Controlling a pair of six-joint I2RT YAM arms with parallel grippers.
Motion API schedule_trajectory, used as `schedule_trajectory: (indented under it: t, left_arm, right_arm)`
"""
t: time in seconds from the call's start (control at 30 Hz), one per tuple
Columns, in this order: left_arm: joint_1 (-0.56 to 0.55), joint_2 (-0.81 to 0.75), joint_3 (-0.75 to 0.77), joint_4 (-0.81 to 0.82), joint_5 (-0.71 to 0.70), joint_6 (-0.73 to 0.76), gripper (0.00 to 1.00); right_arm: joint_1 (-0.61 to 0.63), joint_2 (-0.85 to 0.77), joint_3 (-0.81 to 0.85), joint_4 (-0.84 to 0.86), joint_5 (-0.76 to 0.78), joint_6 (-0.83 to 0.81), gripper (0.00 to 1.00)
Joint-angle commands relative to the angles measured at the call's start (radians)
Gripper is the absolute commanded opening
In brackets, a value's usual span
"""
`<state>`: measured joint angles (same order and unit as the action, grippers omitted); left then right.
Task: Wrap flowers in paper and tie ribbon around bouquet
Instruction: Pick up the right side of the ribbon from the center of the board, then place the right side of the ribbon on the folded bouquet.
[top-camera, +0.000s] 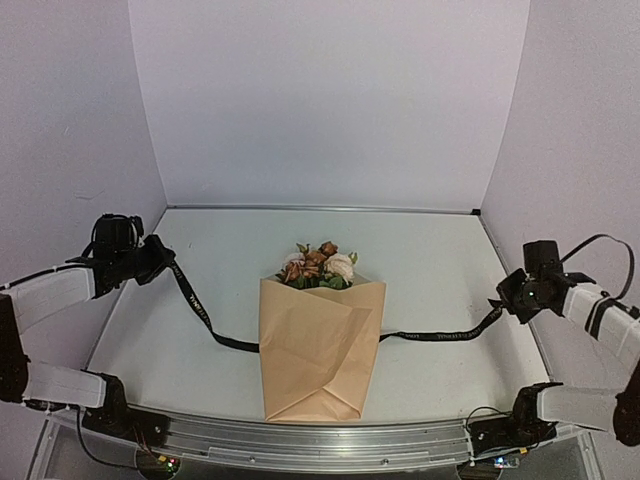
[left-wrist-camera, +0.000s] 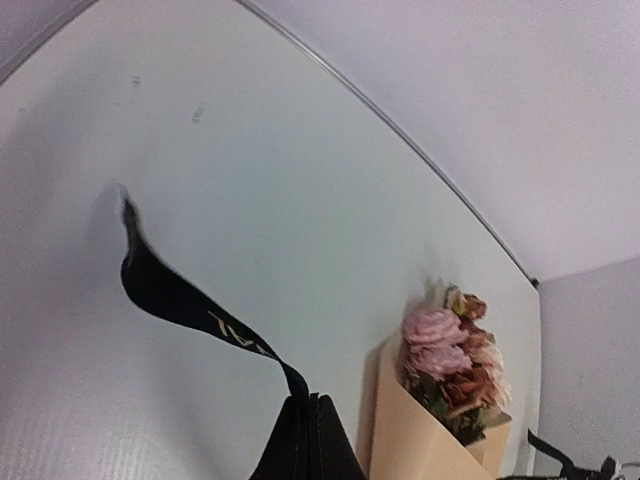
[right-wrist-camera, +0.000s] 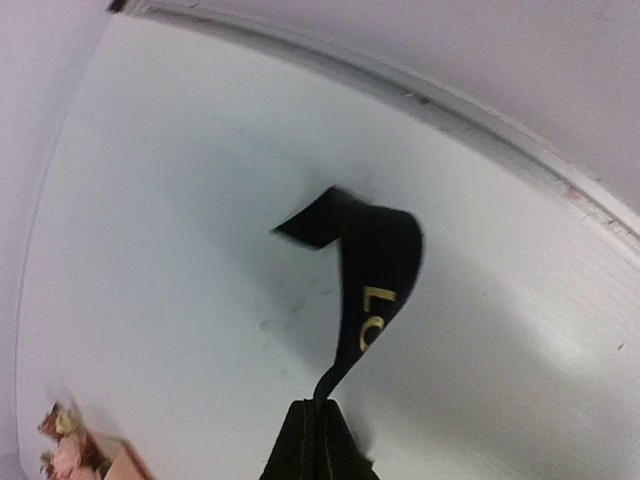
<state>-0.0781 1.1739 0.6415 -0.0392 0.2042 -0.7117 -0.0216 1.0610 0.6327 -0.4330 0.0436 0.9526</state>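
the flowers are enclosed in the folded paper, which is laid at the middle of the tabletop with the blooms pointed to the far side. the ribbon is stretched across the tabletop, is hidden where the paper is crossed, and is seen again at the paper's right edge. the left jaws are closed on its left end and the right jaws on its right end, each near a side edge of the tabletop.

Arms splayed outward; left fingers, right fingers pressed shut, apparently pointing inward.
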Motion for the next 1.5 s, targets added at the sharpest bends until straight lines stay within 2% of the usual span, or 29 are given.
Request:
schedule_trajectory:
  t: [0.0,0.13,0.23,0.37,0.5,0.77,0.93,1.23,1.33,1.47]
  left_arm:
    - [-0.156,-0.088,0.057,0.108,0.156,0.112,0.0]
    - [-0.282,-0.102,0.061,0.176,0.244,0.145,0.0]
    - [-0.355,-0.091,0.057,0.238,0.279,0.163,0.0]
    - [-0.402,-0.034,0.061,0.303,0.305,0.145,0.0]
    - [-0.414,0.031,0.065,0.343,0.293,0.124,0.0]
    - [-0.444,0.143,0.094,0.377,0.301,0.082,0.0]
    - [-0.447,0.162,0.119,0.356,0.3,0.083,0.0]
    - [-0.447,0.136,0.181,0.307,0.381,0.102,0.0]
    - [-0.449,0.12,0.193,0.319,0.453,0.102,0.0]
    - [-0.468,0.1,0.196,0.401,0.545,0.074,0.0]
  right_arm:
    - [0.214,-0.16,-0.053,0.015,0.047,0.061,0.0]
    - [0.416,-0.224,-0.096,0.111,0.058,0.077,0.0]
    - [0.608,-0.204,-0.066,0.185,0.115,0.072,0.0]
    - [0.854,-0.063,0.092,0.23,0.177,0.028,0.0]
    - [0.986,0.116,0.268,0.244,0.174,-0.019,0.0]
    - [1.051,0.294,0.43,0.256,0.106,-0.092,0.0]
    - [1.088,0.428,0.522,0.223,-0.004,-0.15,0.0]
    - [1.08,0.655,0.511,0.22,-0.068,-0.081,0.0]
    - [1.055,0.696,0.466,0.303,-0.111,-0.03,0.0]
    - [0.996,0.735,0.369,0.593,-0.227,0.095,0.0]
